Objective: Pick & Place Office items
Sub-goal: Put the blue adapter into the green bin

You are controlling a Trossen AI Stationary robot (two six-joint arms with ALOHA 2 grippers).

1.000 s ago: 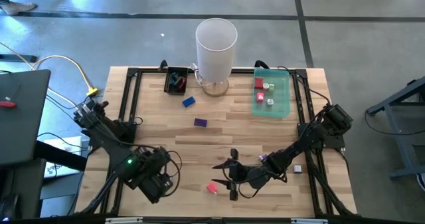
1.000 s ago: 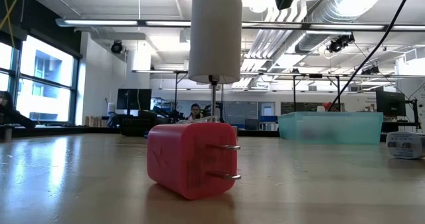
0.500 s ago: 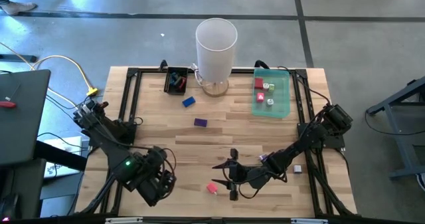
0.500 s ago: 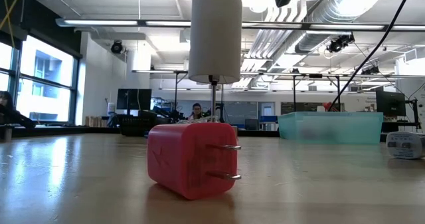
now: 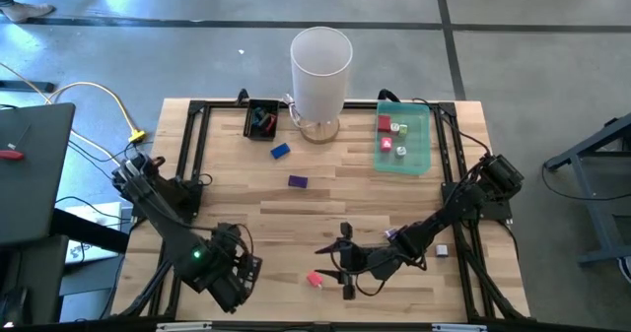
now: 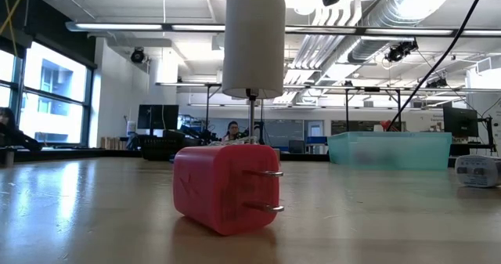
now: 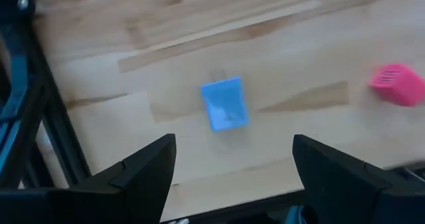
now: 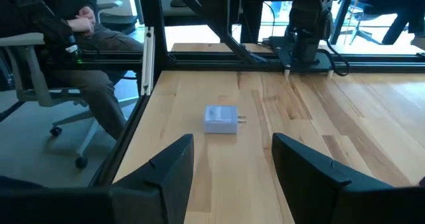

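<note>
The left gripper (image 7: 229, 161) is held spread above a light blue block (image 7: 224, 104) on the table (image 7: 279, 31); the block could be nudged away if the descent is off-centre.

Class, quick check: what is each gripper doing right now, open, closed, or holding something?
Left gripper: open, empty, above a light blue block.
Right gripper: open, empty, facing a pale plug adapter.

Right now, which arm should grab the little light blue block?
Left. The light blue block lies straight ahead of the left gripper, framed by its open fingers. The right gripper sits by the pink plug instead.
</note>
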